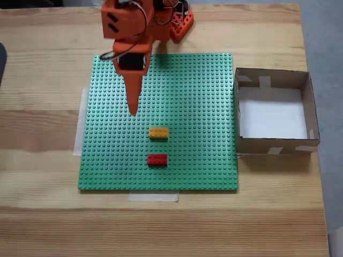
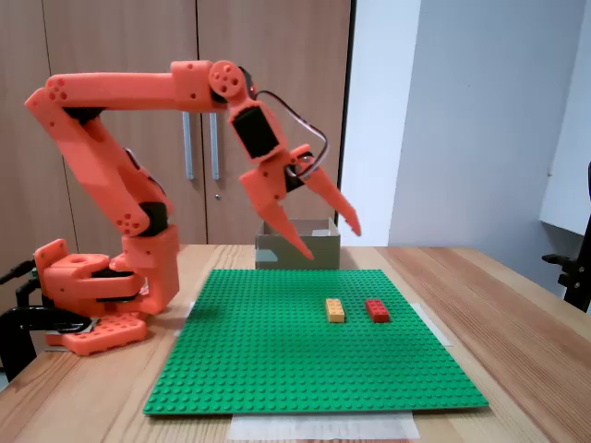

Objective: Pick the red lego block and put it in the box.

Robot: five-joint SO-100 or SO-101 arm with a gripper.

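The red lego block (image 1: 157,159) (image 2: 378,310) lies flat on the green studded baseplate (image 1: 198,96) (image 2: 277,360), near its front edge in the top-down fixed view. Just behind it sits a yellow-orange brick (image 1: 158,133) (image 2: 334,310), with a small gap between the two. My orange gripper (image 1: 133,106) (image 2: 332,243) hangs in the air above the plate, short of both bricks. Its fingers are spread open and hold nothing. The box (image 1: 273,140) (image 2: 297,245), brown cardboard with a white bottom, stands against the plate's right edge in the top-down view.
The arm's orange base (image 1: 181,24) (image 2: 92,295) stands at the far side of the wooden table (image 1: 43,214). Pale tape strips (image 1: 153,197) hold the baseplate's edges. Cupboard doors and a white wall rise behind the table in the side fixed view.
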